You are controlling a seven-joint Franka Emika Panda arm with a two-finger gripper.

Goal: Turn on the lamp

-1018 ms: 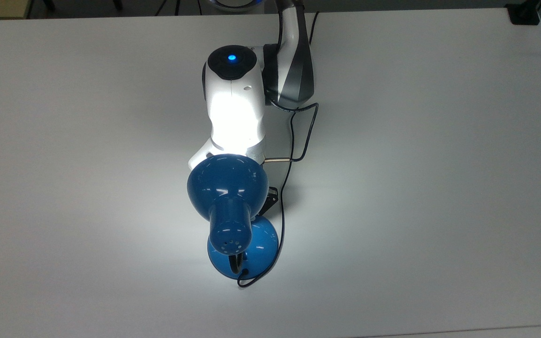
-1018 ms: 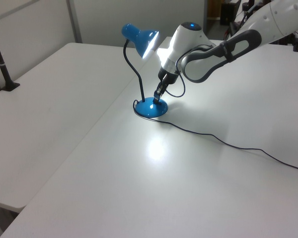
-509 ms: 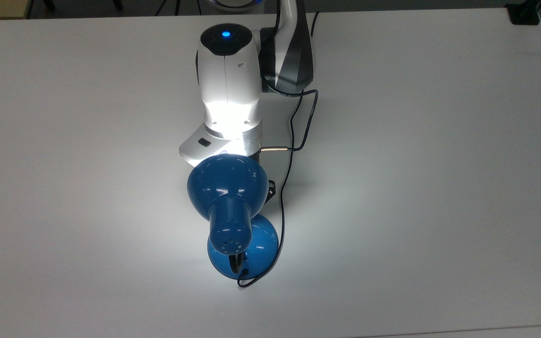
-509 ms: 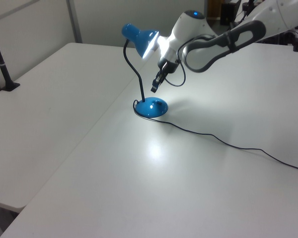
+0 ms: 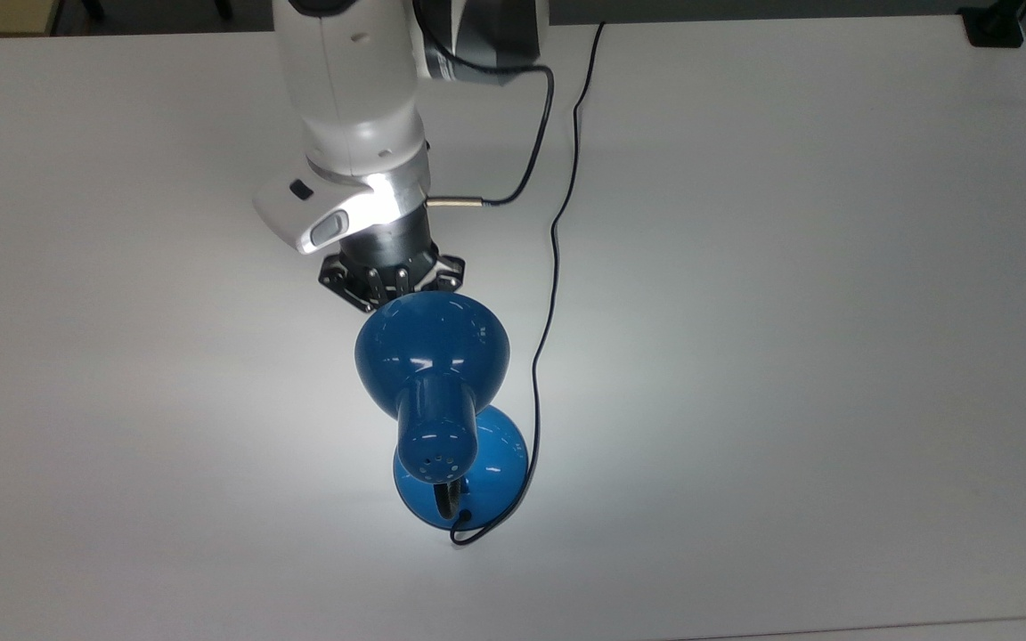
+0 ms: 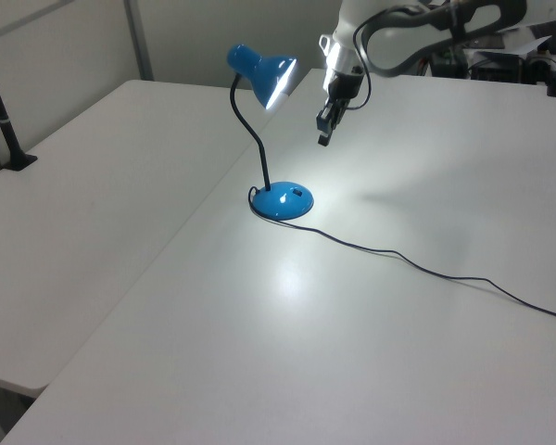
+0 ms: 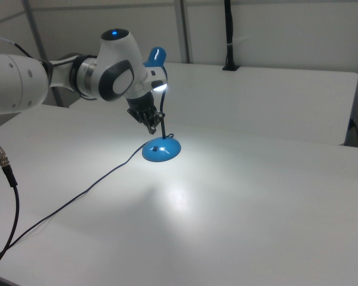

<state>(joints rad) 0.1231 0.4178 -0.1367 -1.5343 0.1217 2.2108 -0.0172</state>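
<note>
Left view: lit blue lamp (image 6: 264, 79).

The lamp (image 6: 264, 139) stands in the middle of the white table (image 6: 120, 278), and its shade (image 5: 431, 352) hangs over the base (image 6: 281, 200), so the way straight down to the base is partly covered. The gripper (image 6: 324, 125) hangs in the air beside the shade, apart from it. A thin black cord (image 6: 426, 269) lies across the table on the left view's right. The table on the left view's left is open.
</note>
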